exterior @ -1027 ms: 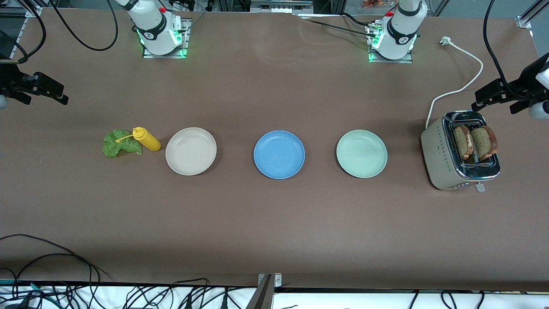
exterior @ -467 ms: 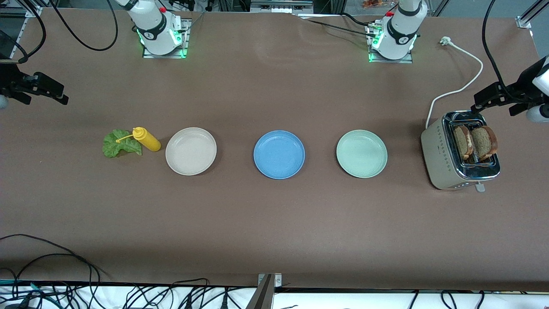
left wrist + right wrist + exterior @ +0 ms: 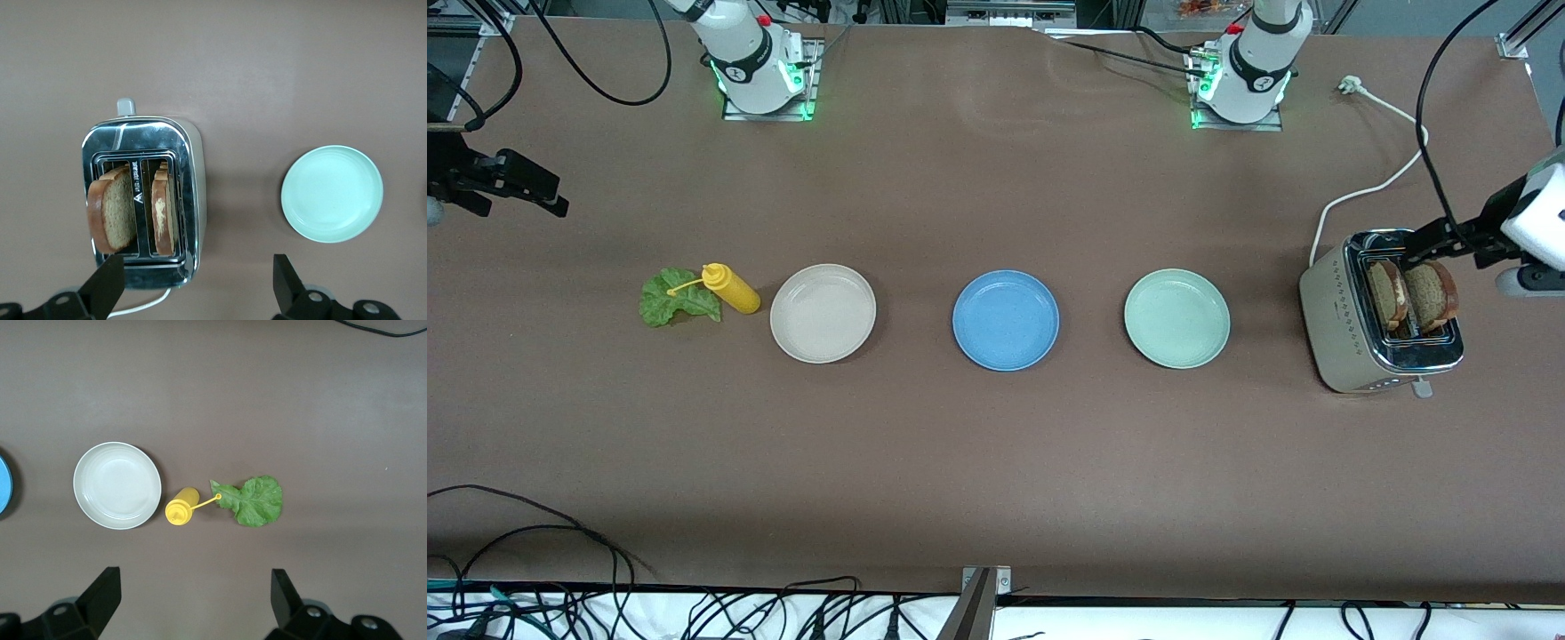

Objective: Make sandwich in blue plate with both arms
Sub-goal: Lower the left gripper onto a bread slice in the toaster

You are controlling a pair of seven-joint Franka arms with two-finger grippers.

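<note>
Left gripper (image 3: 1427,251), jaws wide, has swung over the toaster (image 3: 1352,324); bread slices (image 3: 113,217) look light, crumbly, best pinched across their upright tops; right gripper (image 3: 551,203) waits, wide.

Pretty even overhead light, soft short shadows under the plates, slight sheen on the table (image 3: 996,462), everything sharp.

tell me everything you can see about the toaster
The toaster is a beige two-slot model with a shiny chrome top and a lever at the end nearer the front camera. A white cord runs from it, its plug lying unplugged on the table. It stands at the left arm's end, beside the mint-green plate. Two brown bread slices stand popped up in its slots.
</note>
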